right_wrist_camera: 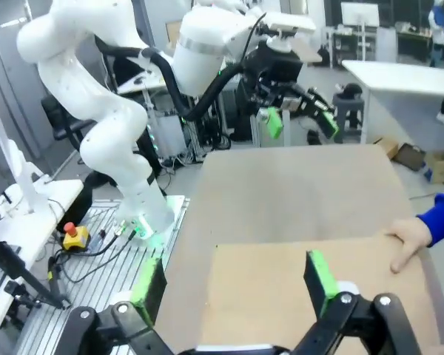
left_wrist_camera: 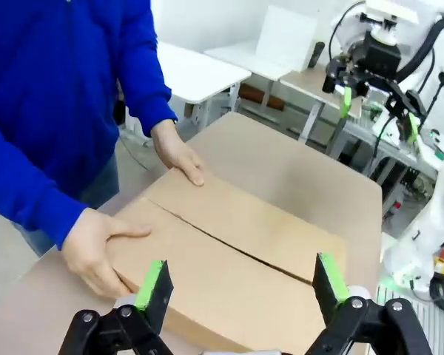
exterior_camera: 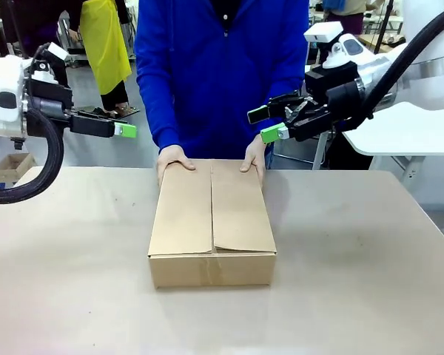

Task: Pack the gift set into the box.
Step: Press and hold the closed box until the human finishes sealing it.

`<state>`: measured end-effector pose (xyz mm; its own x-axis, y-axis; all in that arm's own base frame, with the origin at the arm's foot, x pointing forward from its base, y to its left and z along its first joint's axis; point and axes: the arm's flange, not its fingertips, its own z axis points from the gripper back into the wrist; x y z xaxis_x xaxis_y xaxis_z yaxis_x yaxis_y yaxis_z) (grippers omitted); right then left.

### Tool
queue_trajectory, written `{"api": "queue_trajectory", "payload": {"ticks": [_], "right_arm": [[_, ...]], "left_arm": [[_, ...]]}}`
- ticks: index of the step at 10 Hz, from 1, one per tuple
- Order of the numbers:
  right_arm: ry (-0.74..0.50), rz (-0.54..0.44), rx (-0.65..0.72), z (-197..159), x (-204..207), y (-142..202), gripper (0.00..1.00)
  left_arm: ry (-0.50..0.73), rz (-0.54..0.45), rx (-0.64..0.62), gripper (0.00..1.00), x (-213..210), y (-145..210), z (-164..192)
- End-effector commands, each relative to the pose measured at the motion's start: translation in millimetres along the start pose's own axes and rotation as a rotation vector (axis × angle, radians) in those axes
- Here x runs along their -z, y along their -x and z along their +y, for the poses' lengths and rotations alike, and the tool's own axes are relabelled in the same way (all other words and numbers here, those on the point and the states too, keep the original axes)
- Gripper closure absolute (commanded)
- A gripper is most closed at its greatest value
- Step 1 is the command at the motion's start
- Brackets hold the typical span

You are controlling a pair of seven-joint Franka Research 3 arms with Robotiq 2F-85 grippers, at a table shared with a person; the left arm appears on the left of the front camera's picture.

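Hands of a person hold the closed plain brown corrugated cardboard box on your tabletop, while your left end effector and right end effector hover released.

Shut flaps and the person's hands bar the box; table around lies free.

We hold our left arm raised on its own side, the left gripper pointing inward and its jaws spread wide, green pads well apart in the left wrist view. Our right arm reaches in from the opposite side, and the right gripper also stands open, fingers aimed toward the middle. Below and between them the person grips the box with one hand and the other hand, fingers over its edges, blue sleeves down to the wrists.
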<state>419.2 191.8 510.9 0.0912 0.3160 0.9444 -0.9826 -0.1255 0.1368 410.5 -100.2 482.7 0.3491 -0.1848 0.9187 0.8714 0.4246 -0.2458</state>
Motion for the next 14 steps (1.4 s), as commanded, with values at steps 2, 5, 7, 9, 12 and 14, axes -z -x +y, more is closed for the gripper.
{"api": "queue_trajectory", "payload": {"ticks": [2,5,7,9,12,14], "right_arm": [[0.046,-0.042,-0.158,-29.5,13.1,8.8,0.00],[0.170,-0.174,-0.263,-64.5,28.1,64.1,0.00],[0.099,-0.175,-0.234,-76.6,39.3,91.9,0.00],[0.084,-0.141,-0.160,-81.7,43.7,124.2,0.00],[0.016,-0.073,-0.123,-84.9,57.6,153.5,0.00],[0.020,-0.053,-0.094,-90.9,63.7,175.6,0.00]], "left_arm": [[0.270,0.046,0.221,0.00,27.1,7.0,1.7],[0.633,-0.005,0.510,0.00,41.1,46.6,23.6],[0.640,-0.039,0.470,0.00,61.6,71.4,35.6],[0.537,-0.094,0.498,0.00,92.6,86.4,46.7],[0.426,-0.042,0.523,0.00,134.1,99.1,48.8],[0.462,0.006,0.499,0.00,142.4,106.1,50.4]]}}
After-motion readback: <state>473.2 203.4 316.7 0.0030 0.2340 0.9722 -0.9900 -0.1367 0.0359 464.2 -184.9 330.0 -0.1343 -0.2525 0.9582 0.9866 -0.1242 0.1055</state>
